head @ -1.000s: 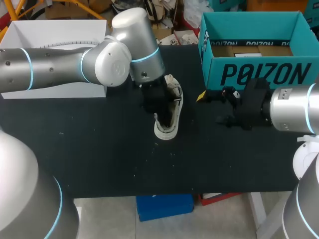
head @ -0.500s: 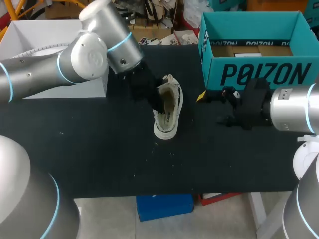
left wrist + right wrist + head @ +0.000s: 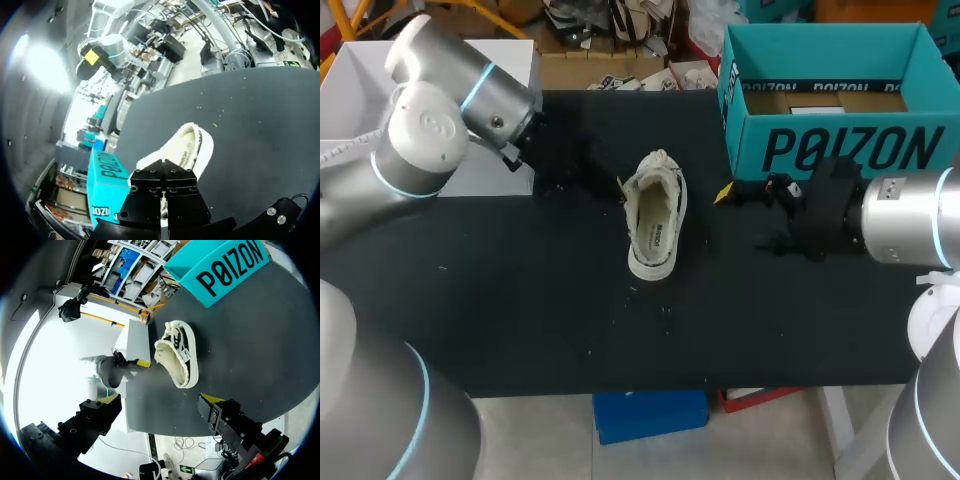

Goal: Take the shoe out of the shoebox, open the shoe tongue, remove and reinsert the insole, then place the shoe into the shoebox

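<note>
The cream canvas low-top shoe (image 3: pixel 655 225) sits sole-down on the black worktop (image 3: pixel 520 300), outside the teal cardboard shoebox (image 3: pixel 840 150) (near it, not touching). Left tool (image 3: pixel 162 162) is pinched together, empty; right tool (image 3: pixel 160 399) gapes wide, empty.

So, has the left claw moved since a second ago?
Yes. The left claw has pulled away from the shoe, back toward the white box at the table's left.
</note>
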`<state>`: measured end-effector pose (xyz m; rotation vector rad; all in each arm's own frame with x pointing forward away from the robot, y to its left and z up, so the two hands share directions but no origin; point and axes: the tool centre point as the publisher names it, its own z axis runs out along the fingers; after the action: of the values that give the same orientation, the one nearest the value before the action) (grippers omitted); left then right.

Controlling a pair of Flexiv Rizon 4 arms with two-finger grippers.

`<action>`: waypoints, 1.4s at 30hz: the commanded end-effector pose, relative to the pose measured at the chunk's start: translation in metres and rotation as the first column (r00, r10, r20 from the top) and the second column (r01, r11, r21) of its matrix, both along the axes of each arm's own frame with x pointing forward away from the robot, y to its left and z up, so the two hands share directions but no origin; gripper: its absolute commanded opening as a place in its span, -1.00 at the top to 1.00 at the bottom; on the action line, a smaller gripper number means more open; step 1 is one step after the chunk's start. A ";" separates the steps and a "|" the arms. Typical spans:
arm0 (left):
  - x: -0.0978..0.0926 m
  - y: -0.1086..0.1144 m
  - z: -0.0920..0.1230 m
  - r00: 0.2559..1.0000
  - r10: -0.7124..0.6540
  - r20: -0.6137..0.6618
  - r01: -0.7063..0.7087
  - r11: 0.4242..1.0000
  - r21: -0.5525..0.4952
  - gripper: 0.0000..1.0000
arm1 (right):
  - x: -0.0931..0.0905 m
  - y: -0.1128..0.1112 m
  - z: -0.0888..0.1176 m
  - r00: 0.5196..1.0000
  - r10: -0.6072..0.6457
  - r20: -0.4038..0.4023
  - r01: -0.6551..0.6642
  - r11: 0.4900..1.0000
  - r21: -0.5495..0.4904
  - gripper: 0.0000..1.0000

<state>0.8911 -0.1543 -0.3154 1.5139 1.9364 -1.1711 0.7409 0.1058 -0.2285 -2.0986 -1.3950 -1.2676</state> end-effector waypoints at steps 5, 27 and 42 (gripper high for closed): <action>0.027 0.001 0.005 0.976 0.218 -0.026 -0.219 0.957 -0.189 1.00 | 0.000 0.000 0.000 1.000 0.000 0.000 0.000 1.000 0.000 -1.00; 0.084 -0.060 0.005 0.975 0.223 0.018 -0.220 0.972 -0.087 1.00 | 0.000 0.000 0.000 1.000 0.000 0.000 0.000 1.000 0.000 -1.00; 0.037 -0.044 -0.029 0.986 0.164 -0.043 -0.165 0.986 -0.012 1.00 | 0.000 0.000 0.000 1.000 0.000 0.000 0.000 1.000 0.000 -1.00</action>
<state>0.9360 -0.2023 -0.3433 1.3084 2.0296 -1.1586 0.7409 0.1058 -0.2285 -2.0987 -1.3950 -1.2676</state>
